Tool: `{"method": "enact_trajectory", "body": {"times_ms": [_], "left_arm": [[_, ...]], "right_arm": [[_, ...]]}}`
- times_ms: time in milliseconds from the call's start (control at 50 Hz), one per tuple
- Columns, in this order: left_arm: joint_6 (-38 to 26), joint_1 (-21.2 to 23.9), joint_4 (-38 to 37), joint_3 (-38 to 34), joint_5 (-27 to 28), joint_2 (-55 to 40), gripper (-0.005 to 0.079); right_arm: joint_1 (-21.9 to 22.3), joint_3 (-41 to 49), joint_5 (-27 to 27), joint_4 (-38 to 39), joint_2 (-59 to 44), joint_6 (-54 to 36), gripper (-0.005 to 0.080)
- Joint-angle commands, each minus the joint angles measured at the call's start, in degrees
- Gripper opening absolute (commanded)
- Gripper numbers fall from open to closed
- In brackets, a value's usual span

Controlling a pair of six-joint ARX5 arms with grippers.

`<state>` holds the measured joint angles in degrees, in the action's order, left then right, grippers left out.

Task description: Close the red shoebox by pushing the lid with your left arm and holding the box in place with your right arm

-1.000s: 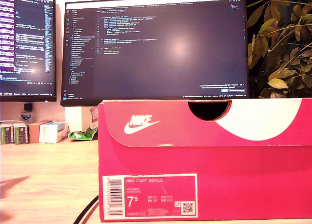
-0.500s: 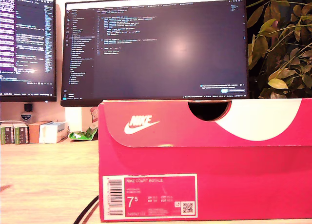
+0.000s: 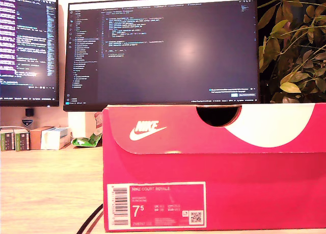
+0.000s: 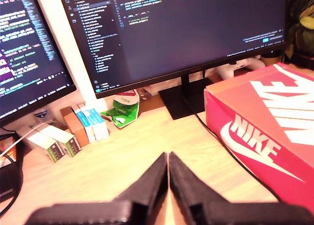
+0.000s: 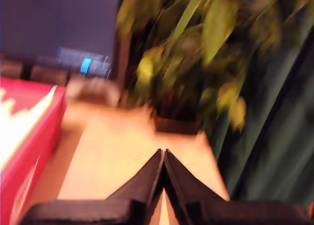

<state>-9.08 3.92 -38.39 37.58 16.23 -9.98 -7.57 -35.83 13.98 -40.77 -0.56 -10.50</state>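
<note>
Exterior view: red shoebox (image 3: 214,167) fills the lower centre and runs off the exterior view's right edge. Lid (image 3: 214,128) sits flat on the box, its front flap overlapping the body, with a semicircular finger notch in its upper edge. White size label (image 3: 156,204) on the end face reads 7.5. Box rests on a light wooden desk (image 3: 46,188). Neither arm is visible in this view.

Behind the box: 2 monitors with dark code screens, the large monitor (image 3: 162,49) in the centre, the second monitor (image 3: 28,45) at the exterior view's left. Potted plant (image 3: 293,45) at the exterior view's right. Row of small cartons (image 3: 33,138) and a green packet (image 3: 86,139) on the desk, at the exterior view's left of the box.

First wrist view: my first gripper (image 4: 168,167) has its jaws pressed together, tips touching, nothing between them. It hangs over bare desk beside the shoebox (image 4: 265,127), apart from it. The large monitor's stand (image 4: 184,100), the cartons (image 4: 73,132) and the green packet (image 4: 122,112) lie beyond.

Second wrist view (motion-blurred): my second gripper (image 5: 163,163) is likewise fully closed and empty, over bare desk. Shoebox (image 5: 24,146) lies to one side, not touching. Plant (image 5: 196,53) in its pot lies ahead.
</note>
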Motion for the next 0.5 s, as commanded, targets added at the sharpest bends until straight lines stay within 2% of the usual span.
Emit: {"method": "enact_trajectory", "body": {"times_ms": [0, 260, 480], "left_arm": [[-0.04, -0.13, 2.19, -2.56, 0.09, -0.26, -0.0019], [4.15, -0.11, 9.99, -5.60, 2.29, -2.80, -0.0019], [7.78, 0.00, 14.49, -5.60, 5.35, -10.43, -0.0019]], "right_arm": [[0.04, 2.36, 0.04, 3.61, 0.42, 2.10, -0.0013], [0.11, 8.50, -0.13, 14.23, 0.37, 8.61, -0.0012], [0.09, 12.50, -0.87, 16.92, 0.09, 11.47, -0.0012]]}}
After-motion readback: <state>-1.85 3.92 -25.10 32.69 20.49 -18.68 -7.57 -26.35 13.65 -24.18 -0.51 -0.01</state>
